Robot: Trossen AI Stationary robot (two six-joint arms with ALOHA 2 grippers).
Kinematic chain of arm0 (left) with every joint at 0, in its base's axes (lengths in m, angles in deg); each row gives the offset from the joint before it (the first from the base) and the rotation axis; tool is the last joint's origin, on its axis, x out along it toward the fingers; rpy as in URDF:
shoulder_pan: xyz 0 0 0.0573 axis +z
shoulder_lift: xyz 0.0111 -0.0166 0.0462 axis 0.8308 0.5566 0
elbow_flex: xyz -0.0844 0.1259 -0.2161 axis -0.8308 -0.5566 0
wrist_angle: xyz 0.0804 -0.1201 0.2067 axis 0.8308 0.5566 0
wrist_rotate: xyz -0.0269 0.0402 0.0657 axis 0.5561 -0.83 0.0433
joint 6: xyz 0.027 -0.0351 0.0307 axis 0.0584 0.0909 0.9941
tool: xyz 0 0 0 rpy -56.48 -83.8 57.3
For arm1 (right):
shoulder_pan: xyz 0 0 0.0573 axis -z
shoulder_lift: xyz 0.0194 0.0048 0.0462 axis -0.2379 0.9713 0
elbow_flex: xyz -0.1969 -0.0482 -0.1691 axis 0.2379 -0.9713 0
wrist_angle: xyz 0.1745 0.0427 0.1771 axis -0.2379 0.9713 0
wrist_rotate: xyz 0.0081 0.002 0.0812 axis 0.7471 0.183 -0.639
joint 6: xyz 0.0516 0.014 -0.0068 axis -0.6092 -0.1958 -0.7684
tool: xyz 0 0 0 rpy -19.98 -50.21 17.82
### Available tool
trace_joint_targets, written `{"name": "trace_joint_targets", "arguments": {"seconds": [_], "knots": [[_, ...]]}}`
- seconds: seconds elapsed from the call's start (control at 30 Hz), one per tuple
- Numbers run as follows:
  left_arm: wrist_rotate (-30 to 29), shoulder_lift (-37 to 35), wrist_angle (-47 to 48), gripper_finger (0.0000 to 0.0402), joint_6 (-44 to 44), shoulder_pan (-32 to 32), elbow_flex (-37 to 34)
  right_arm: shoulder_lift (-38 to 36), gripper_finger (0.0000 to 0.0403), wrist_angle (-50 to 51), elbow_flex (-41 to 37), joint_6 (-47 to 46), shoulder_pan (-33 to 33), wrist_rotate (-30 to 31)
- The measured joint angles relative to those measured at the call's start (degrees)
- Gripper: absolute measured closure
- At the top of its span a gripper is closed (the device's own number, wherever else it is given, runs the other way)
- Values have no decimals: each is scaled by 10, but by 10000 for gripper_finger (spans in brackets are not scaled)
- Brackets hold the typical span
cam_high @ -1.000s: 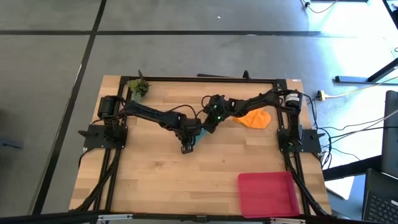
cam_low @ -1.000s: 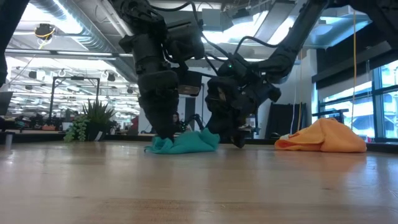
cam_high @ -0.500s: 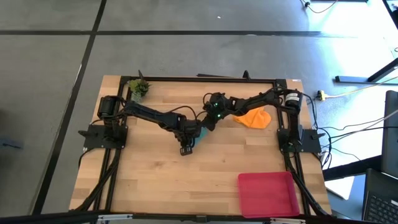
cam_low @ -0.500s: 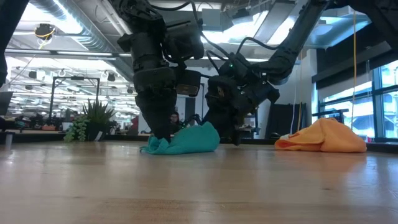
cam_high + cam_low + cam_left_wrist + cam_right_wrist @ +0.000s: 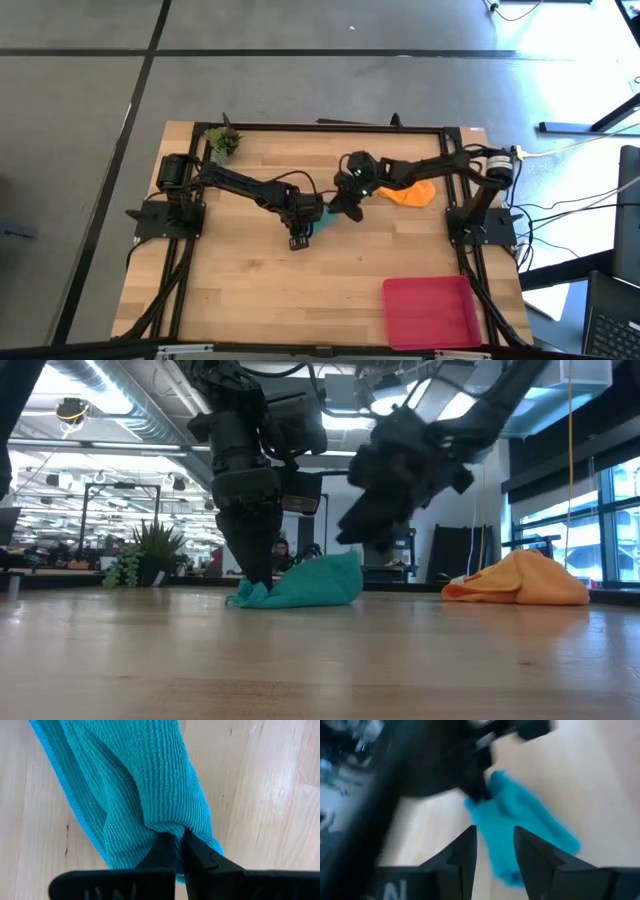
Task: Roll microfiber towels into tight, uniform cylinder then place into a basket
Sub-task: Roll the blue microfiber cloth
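Observation:
The teal towel lies bunched near the table's middle and shows in the low view as a low heap. My left gripper stands over its near end, pointing down, and is shut on it. My right gripper is open and empty; it hangs in the air above the towel's far right end, and its two fingers stand apart in the right wrist view. The orange towel lies crumpled at the far right. The red-pink basket sits at the near right corner. My left gripper pinches a raised fold of the teal towel between its two shut fingers, near the towel's near end. The fingers come from above, pointing down. The towel rests on the table and is bunched and slack behind the hold.
A small green plant stands at the far left corner. Bare wooden table lies between the teal towel and the basket, and along the near left.
My right gripper has gone up off the table, away from the teal towel and a little toward the table's right edge. The towel's right part now stands higher and more bunched than a second ago, while its left end stays under my left gripper.

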Motion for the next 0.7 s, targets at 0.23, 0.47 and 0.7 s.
{"name": "trace_joint_targets", "arguments": {"seconds": [0.23,0.47,0.7], "knots": [[0,0,-1,400,-5,1,0,-11,273,-14,-46,99,-56,-3],[-1,0,-2,400,-6,1,-1,1,273,-82,-49,199,-85,56],[1,0,-3,400,-16,1,-1,10,273,-88,-48,252,-84,67]]}}
